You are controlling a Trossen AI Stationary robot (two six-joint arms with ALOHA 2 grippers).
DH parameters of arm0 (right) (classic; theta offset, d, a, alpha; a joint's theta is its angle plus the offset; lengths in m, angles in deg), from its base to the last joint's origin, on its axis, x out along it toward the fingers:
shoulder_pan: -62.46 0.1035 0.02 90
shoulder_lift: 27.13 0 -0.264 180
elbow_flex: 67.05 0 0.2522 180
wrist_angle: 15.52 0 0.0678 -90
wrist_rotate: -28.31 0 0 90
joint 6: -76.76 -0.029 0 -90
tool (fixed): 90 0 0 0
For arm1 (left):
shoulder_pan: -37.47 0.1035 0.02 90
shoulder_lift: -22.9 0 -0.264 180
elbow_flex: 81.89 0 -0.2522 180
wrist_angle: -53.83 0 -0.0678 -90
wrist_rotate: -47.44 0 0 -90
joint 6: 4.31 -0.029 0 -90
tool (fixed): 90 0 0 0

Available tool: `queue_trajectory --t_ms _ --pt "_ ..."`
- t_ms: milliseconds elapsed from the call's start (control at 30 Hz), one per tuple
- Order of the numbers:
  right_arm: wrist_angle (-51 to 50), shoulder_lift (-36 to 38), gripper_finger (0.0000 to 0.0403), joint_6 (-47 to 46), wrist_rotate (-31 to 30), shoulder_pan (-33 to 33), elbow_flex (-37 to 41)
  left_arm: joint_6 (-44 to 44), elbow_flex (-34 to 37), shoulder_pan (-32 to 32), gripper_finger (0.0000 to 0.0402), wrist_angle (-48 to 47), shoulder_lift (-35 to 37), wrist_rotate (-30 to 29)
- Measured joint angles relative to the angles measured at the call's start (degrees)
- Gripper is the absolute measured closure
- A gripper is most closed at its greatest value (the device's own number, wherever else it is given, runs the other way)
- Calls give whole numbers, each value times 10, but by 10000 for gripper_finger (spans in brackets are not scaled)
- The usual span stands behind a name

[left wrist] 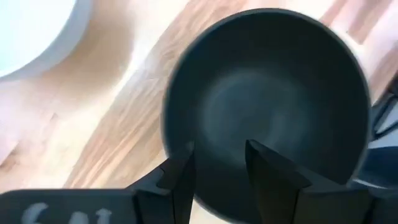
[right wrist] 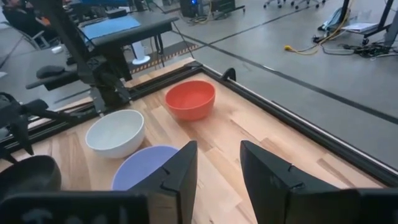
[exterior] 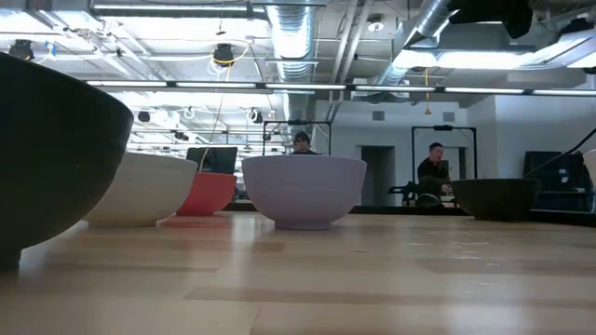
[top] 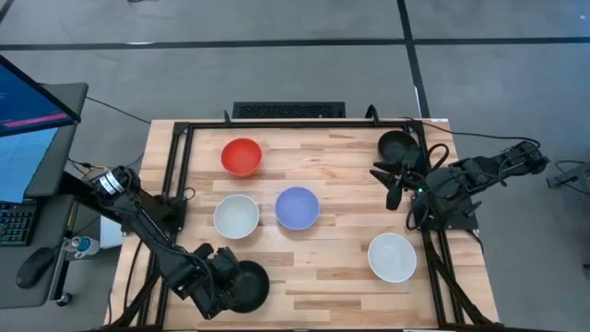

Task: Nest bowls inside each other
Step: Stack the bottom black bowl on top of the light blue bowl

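Six bowls rest on their bases on the wooden table. In the high view they are a red bowl (top: 241,157), a white bowl (top: 237,216), a pale blue bowl (top: 297,207), a second white bowl (top: 392,256), a black bowl (top: 396,145) at the far right, and a second black bowl (top: 249,284) at the near left. My left gripper (top: 229,281) (left wrist: 219,149) is open and hovers over the left side of the near black bowl (left wrist: 267,106). My right gripper (top: 388,184) (right wrist: 217,146) is open, points toward the table's left, and stands just near of the far black bowl.
A black metal frame (top: 175,175) borders the table on its left, far and right sides. Bare wood lies between the pale blue bowl and the right-hand white bowl. In the low view, people sit in the room beyond the table. A monitor (top: 28,111) stands to the left.
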Motion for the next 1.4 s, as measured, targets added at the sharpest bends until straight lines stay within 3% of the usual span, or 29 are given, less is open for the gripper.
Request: queue_trajectory --t_ms 167,533,1167,1400 --pt "0 0 256 0 0 0 0 29 7 44 271 -42 0 83" --pt "1 0 255 -4 23 -1 0 45 8 109 271 -9 0 45" --pt "1 0 265 -65 28 -1 0 18 25 70 271 19 -1 106" --pt "4 0 266 -65 28 -1 0 -18 25 66 271 20 -33 126"
